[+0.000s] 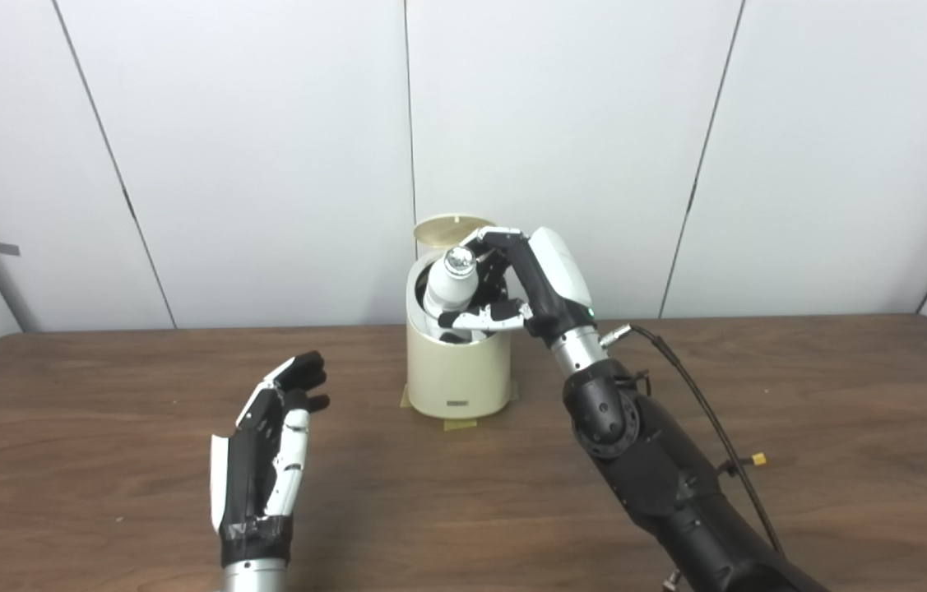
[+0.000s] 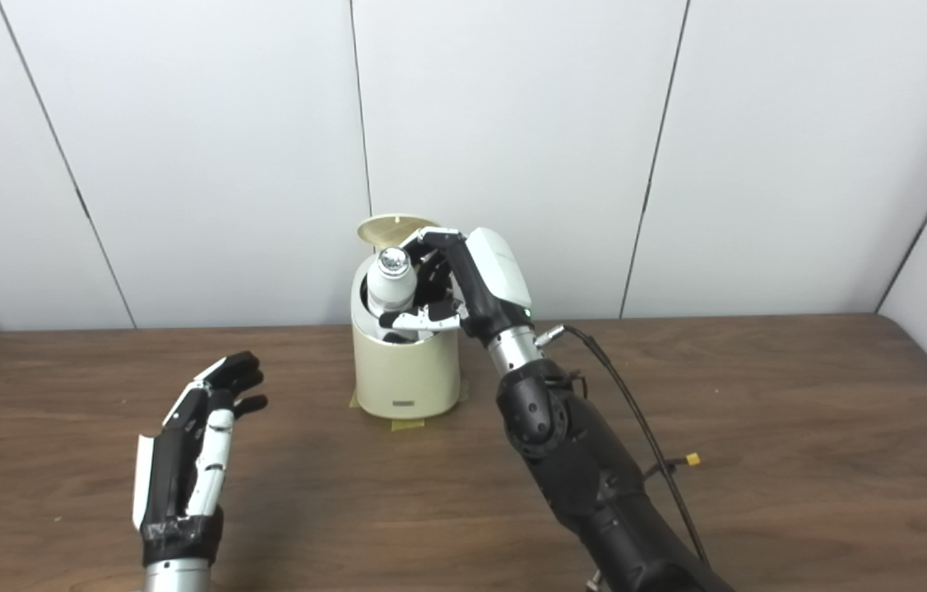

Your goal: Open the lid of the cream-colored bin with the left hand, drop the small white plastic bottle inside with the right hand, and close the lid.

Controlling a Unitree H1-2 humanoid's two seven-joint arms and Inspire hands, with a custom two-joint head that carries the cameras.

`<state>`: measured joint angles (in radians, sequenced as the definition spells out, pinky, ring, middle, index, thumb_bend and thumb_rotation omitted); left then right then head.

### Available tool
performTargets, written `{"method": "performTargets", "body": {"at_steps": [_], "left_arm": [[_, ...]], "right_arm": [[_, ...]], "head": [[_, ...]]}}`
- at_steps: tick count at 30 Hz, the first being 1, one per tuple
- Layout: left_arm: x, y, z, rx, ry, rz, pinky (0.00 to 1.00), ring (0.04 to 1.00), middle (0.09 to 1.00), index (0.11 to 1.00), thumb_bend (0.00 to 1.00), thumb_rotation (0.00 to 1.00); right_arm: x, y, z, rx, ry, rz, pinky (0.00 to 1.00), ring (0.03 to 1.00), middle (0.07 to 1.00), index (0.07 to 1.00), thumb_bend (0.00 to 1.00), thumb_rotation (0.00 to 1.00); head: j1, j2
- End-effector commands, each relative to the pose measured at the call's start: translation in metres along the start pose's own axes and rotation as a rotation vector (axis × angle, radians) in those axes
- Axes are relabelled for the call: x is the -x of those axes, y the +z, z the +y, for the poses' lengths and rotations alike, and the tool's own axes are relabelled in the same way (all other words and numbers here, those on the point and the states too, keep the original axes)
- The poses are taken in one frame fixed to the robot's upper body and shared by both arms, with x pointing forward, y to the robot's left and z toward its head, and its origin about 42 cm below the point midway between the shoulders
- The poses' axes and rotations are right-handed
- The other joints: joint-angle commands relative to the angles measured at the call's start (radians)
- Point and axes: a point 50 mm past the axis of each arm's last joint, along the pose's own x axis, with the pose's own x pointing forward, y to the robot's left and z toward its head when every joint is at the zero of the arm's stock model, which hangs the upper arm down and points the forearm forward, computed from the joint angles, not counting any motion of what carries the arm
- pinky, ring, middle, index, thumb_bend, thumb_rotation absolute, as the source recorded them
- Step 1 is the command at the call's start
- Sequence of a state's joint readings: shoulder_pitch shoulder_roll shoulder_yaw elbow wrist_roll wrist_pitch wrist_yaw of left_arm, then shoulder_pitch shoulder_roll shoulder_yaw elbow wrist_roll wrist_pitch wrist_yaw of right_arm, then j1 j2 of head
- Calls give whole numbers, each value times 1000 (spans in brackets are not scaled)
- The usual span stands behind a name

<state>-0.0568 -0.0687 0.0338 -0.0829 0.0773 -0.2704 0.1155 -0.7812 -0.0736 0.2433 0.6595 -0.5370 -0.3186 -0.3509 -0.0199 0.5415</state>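
- A cream-colored bin (image 1: 457, 370) is shown standing upright on the wooden tabletop (image 1: 800, 395), near the far edge and about midway along it; patches of yellowish tape (image 1: 458, 424) are seen under its base.
- The lid (image 1: 451, 230) is raised and stands on edge behind the bin's mouth, so that the opening is exposed.
- A small white plastic bottle (image 1: 451, 289) is held at the mouth of the bin, tilted, its lower part already below the rim and its shiny cap (image 1: 460, 261) pointing up and toward the camera.
- The right hand (image 1: 512, 284) is positioned above and just to the right of the opening. Its fingers (image 1: 489, 240) are curled over the upper side of the bottle, and the thumb (image 1: 484, 317) is pressed across the bottle's lower side; the bottle is thus enclosed in its grasp.
- The right arm (image 1: 644, 460) is extended from the near right of the tabletop up to the bin; a black cable (image 1: 702, 403) is routed along it.
- The left hand (image 2: 192, 436) is held over the near left part of the tabletop, well apart from the bin. Nothing is held in it; its fingers (image 2: 234, 372) are extended and only slightly bent, with the thumb (image 2: 210, 460) laid alongside the palm.
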Motion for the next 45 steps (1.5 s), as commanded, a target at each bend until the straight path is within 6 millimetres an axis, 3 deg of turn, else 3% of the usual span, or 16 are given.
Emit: {"method": "performTargets", "body": {"at_steps": [1, 6, 7, 8, 10, 13, 30, 35, 40, 45], "left_arm": [[-12, 17, -7, 17, -3, -90, 706, 783, 790, 769, 304, 667], [-12, 17, -7, 13, -3, -89, 710, 785, 791, 771, 306, 671], [-12, 17, -7, 13, -5, -89, 712, 786, 792, 772, 304, 674], [-12, 17, -7, 11, -7, -90, 714, 789, 793, 773, 304, 675], [-12, 17, -6, 7, -12, -91, 717, 790, 796, 777, 306, 677], [-13, 16, -6, 9, -16, -92, 722, 792, 800, 781, 322, 678], [-13, 16, -9, 10, -11, -92, 717, 789, 796, 774, 314, 671], [-14, 18, -11, 14, 1, -88, 713, 784, 793, 773, 317, 669], [-15, 17, -8, 5, -3, -98, 719, 789, 797, 777, 302, 692], [-15, 16, -6, 13, 1, -94, 715, 786, 795, 775, 296, 676]], "right_arm": [[-20, 18, -16, -3, -46, -67, 409, 475, 538, 487, 524, 148], [-21, 18, -16, 0, -40, -61, 413, 479, 546, 488, 524, 149], [-21, 18, -16, 2, -40, -62, 417, 484, 550, 522, 784, 180], [-22, 19, -16, 5, -39, -63, 419, 486, 552, 535, 874, 192], [-22, 18, -16, 10, -39, -65, 426, 492, 559, 551, 957, 213], [-23, 18, -16, 11, -40, -68, 444, 506, 573, 573, 997, 235], [-20, 20, -20, -19, -75, -91, 464, 523, 593, 600, 1000, 269], [9, 22, -30, -182, -240, -94, 380, 441, 495, 479, 879, 206], [51, 12, -34, -267, -358, -81, 317, 381, 453, 469, 879, 288], [75, 3, -43, -305, -380, -77, 516, 557, 605, 629, 767, 376]], "head": [[0, 0], [-3, 0], [-3, 0], [-3, 0], [-3, 0], [-3, 1], [3, -3], [8, 0], [4, -6], [1, -6]]}}
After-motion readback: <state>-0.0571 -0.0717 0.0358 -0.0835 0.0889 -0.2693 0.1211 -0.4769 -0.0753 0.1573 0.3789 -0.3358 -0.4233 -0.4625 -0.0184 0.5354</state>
